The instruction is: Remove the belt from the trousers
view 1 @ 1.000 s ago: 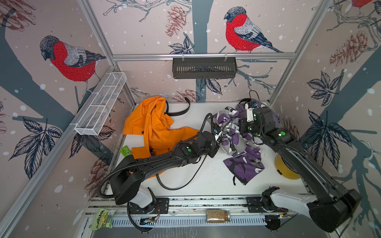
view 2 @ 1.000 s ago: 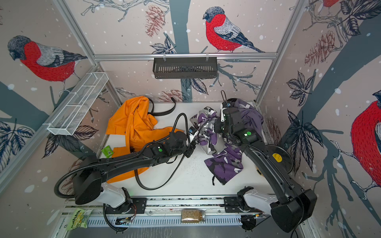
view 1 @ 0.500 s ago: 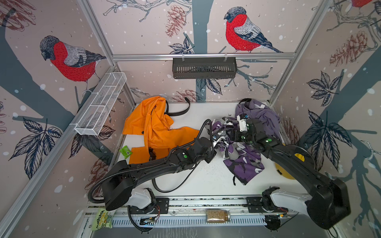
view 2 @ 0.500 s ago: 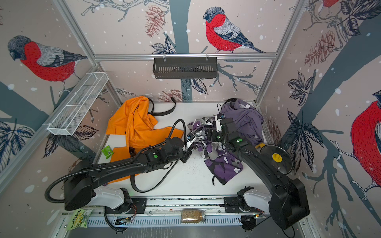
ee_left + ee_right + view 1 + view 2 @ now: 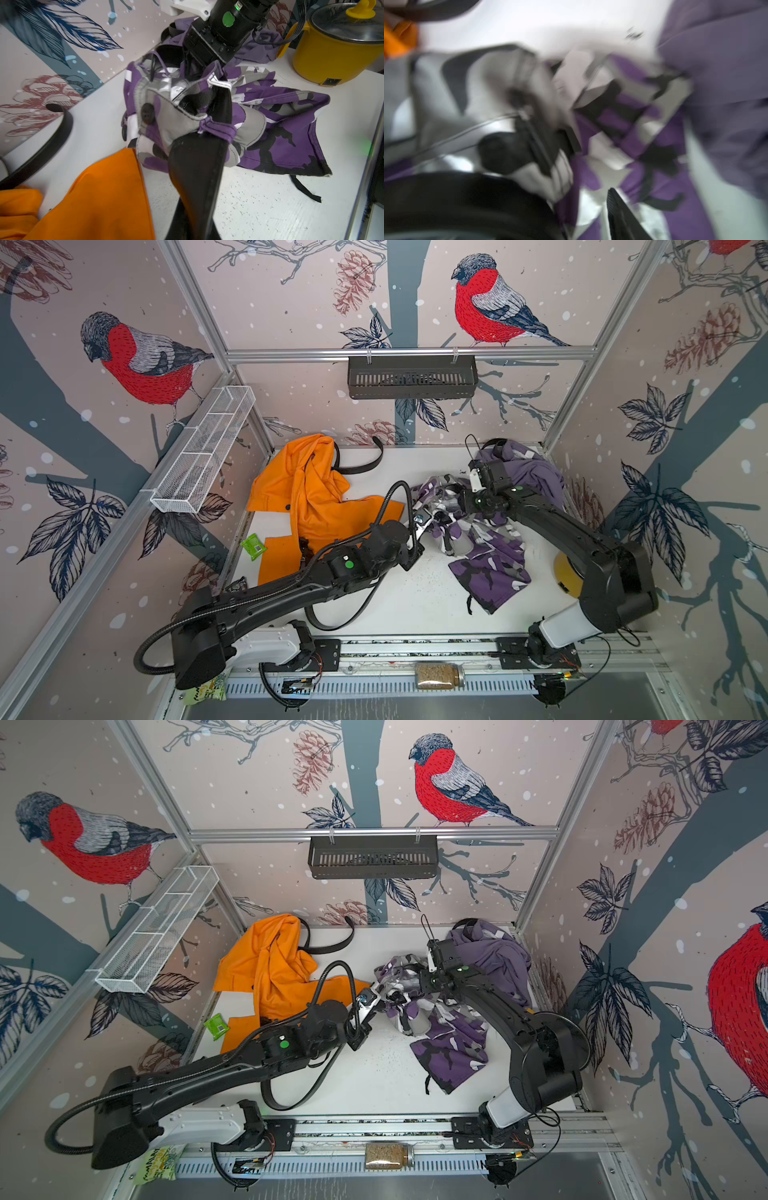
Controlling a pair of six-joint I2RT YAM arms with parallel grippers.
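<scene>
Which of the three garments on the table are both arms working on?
The purple-and-grey camouflage trousers, between the orange garment and the plain purple garment. They alone are patterned, and a black belt runs through their purple belt loop.

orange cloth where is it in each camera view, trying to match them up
Top view: orange cloth lies left of the purple camo trousers.
Top view: same place, with the trousers beside it.
Left wrist: large and close, next to the trousers.
Right wrist: a small blurred patch at the frame's edge.
Shared landmark: the trousers, in all four.
</scene>
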